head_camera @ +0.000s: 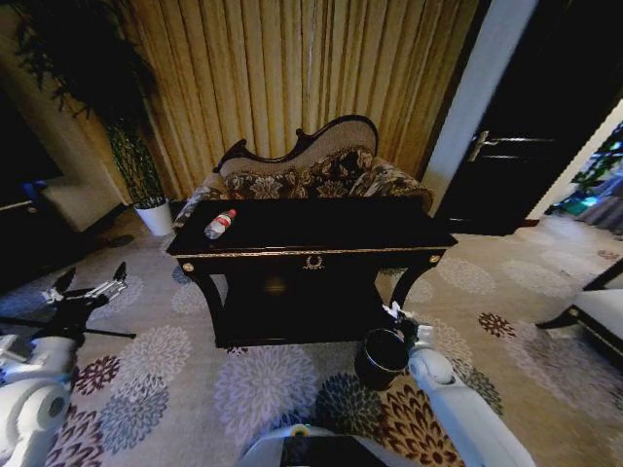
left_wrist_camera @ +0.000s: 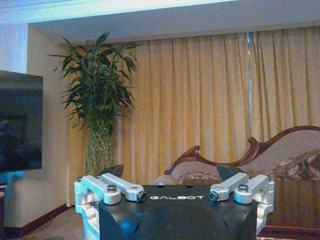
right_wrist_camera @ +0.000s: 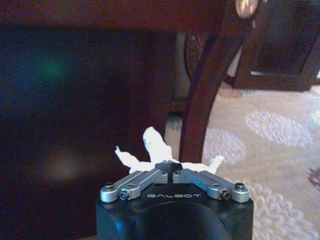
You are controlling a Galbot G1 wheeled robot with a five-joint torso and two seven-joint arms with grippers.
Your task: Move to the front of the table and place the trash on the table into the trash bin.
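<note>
— Right pincer (head_camera: 397, 313), low in frame right of centre, clamped on white crumpled tissue (right_wrist_camera: 155, 150), just above trash bin (head_camera: 381, 357) at lower centre-right.

— Left pincer (head_camera: 90, 284)?

— Parked mid-left, fingers spread apart, well clear of tabletop (head_camera: 321, 229); open carpet all round.

— And bottle (head_camera: 219, 224)?

— Lying flat near tabletop's upper-left corner, close to left edge, long axis diagonal, red cap pointing upper right.

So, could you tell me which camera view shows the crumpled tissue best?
The right wrist view: the white crumpled tissue sits pinched in the right claw, beside the table leg. The head view shows it as a white speck above the trash bin.
</note>
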